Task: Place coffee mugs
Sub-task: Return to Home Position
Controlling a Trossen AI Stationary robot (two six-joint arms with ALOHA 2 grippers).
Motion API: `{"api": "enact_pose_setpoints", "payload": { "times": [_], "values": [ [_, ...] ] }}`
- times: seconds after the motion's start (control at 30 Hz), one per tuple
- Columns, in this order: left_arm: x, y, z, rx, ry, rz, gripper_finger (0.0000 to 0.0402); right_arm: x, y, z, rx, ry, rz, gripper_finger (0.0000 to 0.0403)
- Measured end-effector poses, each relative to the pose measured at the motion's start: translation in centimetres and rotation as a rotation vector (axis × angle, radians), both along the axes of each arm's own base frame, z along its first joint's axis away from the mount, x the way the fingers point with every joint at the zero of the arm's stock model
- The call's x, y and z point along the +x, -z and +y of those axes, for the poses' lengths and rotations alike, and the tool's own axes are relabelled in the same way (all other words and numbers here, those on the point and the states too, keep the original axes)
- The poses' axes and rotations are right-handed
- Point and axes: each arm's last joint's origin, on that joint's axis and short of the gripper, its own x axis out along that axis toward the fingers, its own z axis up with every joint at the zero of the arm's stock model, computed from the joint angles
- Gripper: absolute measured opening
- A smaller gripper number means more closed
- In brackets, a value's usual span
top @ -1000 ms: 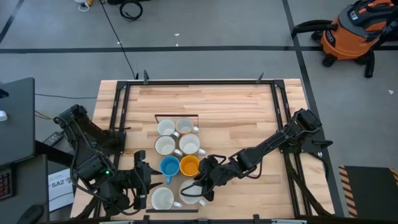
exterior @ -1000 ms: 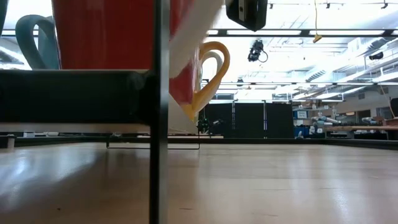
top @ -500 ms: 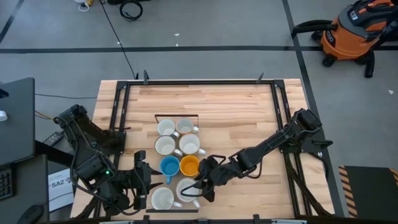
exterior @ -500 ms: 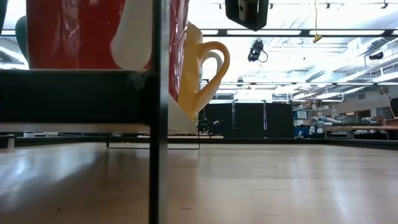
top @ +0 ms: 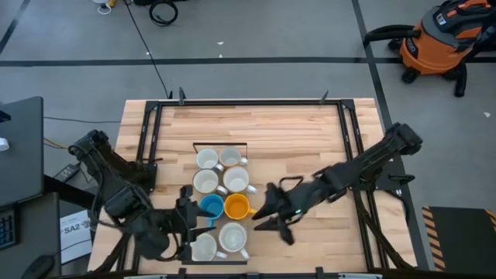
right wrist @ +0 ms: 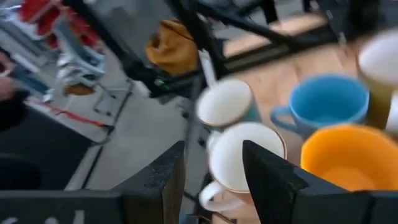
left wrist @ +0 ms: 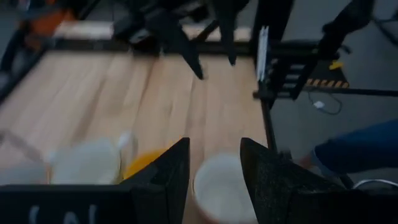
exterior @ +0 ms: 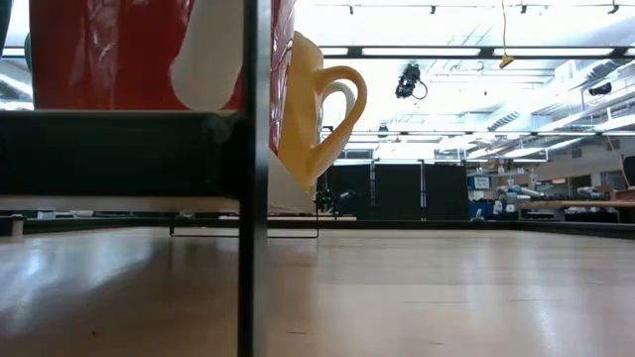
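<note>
High view: we see the right pincer (right wrist: 213, 149) has backed off the eight small round ceramic mugs (top: 235, 205) clustered mid-desk (top: 294, 132), fingers apart and empty. The left pincer (left wrist: 214, 155) is apart too. Placing looks finished.

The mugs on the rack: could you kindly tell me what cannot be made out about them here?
High view: the left gripper overlaps the front-left white mug; any patterns are too small to tell.
Low view: the rack bar hides part of the mugs and of an unidentifiable red surface.
Wrist views: blur smears the blue mug; the right gripper is blurred in the high view.
</note>
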Motion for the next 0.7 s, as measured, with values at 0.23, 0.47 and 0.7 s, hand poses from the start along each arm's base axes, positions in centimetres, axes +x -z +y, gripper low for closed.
{"api": "enact_pose_setpoints", "payload": {
  "times": [0.23,0.47,0.7],
  "values": [
    [4.6,-2.1,2.9,0.042,0.202,-0.146,0.0149,-5.6,-6.2,-3.1,0.016,-0.120,-0.135,0.0163],
    [5.8,-4.5,8.3,0.115,0.180,-0.247,0.0149,-11.5,-11.0,-6.3,0.080,-0.117,-0.291,0.0163],
    [1.9,-6.6,12.5,0.168,0.121,-0.223,0.0149,-17.4,-13.3,-9.5,0.005,-0.094,-0.409,0.0163]
  ]
}}
